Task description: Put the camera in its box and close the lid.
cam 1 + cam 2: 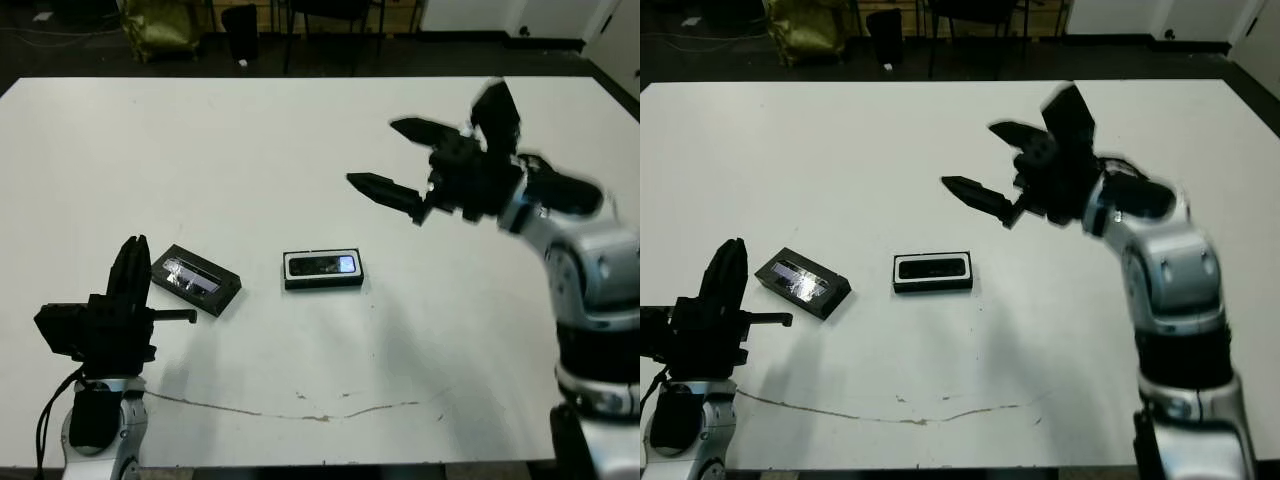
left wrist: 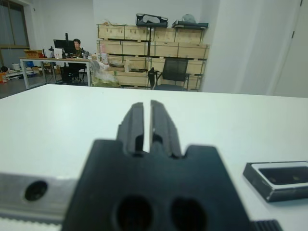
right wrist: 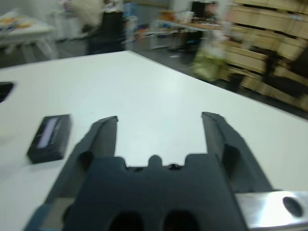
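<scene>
The box (image 1: 323,283), a small tray with black walls and white lining, sits near the table's middle. The camera (image 1: 320,265), a slim black bar with a pale bluish screen, lies inside it. The lid (image 1: 197,279), black with a glossy window, lies flat on the table to the box's left, turned at an angle and apart from it. My right gripper (image 1: 371,152) hovers open above the table, behind and to the right of the box, holding nothing. My left gripper (image 1: 131,250) stands shut and empty just left of the lid, its fingers (image 2: 143,106) almost touching.
A thin brown mark (image 1: 300,410) runs along the table's front part. Chairs and a yellow bag (image 1: 160,25) stand on the dark floor beyond the far edge. In the left wrist view, a person (image 2: 76,45) sits at a distant desk left of stacked crates.
</scene>
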Robot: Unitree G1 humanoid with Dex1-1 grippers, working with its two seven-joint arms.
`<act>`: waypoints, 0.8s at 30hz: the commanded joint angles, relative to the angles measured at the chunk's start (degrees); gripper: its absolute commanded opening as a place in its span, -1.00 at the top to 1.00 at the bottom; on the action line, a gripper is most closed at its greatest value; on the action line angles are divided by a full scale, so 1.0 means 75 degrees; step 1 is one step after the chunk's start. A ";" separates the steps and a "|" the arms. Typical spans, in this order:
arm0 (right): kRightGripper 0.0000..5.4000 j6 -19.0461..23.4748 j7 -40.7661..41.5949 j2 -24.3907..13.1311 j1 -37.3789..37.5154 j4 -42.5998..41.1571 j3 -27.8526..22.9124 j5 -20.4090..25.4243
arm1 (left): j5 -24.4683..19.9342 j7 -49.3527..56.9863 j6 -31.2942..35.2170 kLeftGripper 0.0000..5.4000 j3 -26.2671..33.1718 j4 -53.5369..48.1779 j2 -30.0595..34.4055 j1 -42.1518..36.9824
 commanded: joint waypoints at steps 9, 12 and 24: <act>0.57 -0.2301 -0.1068 0.0905 0.2884 0.0064 -0.0398 0.0285 | -0.0280 -0.1947 0.1605 1.00 0.1318 -0.0495 0.3216 -0.0975; 0.83 -0.2530 -0.1216 0.0971 0.3061 0.0103 -0.0319 0.0321 | -0.0104 -0.2941 0.2147 1.00 0.1413 -0.0295 0.4625 -0.1528; 1.00 -0.2868 -0.1501 0.1019 0.2754 0.0564 -0.0052 0.0374 | 0.0278 -0.7284 0.2085 0.77 -0.0885 0.1918 0.7250 -0.5095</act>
